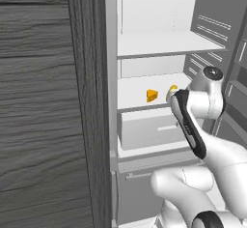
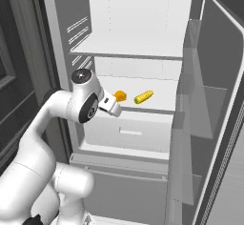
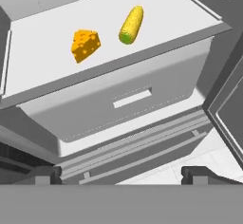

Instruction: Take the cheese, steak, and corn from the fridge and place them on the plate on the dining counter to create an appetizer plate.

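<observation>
Hand view: fingers (image 3: pixel 121 174) held apart, empty, well short of cheese (image 3: pixel 85 44). Corn (image 3: pixel 131 24) near; could be knocked off shelf (image 3: pixel 42 71).

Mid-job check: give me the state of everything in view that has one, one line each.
fridge: door open.
drawer: shut, below the food shelf.
cheese: on the middle shelf, not grasped.
corn: lying on its side beside the cheese, apart from it.
end effector: open, empty, outside the shelf.

Corn (image 1: pixel 172 89) mostly hidden behind arm; hand (image 3: pixel 121 174) fingertips barely visible, aperture unclear.
</observation>
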